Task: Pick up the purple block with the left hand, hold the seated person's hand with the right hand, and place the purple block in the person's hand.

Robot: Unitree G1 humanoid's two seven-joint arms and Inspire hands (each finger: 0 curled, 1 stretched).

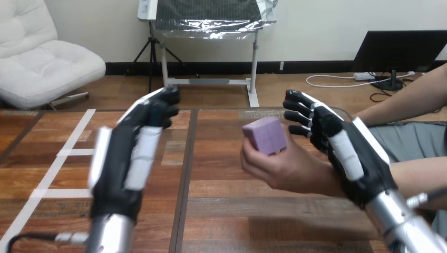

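Note:
The purple block rests in the person's hand, which reaches in from the right above the table's middle with its fingers cupped under the block. My right hand lies over the person's wrist, thumb side toward me. Its fingers stick out loosely bent above the person's hand and are not wrapped round it. My left hand hangs raised at the left, well apart from the block, with its fingers bent and nothing in them.
The wooden table stretches below both hands. Strips of white tape cross its left part. The person's forearm runs off toward the right edge.

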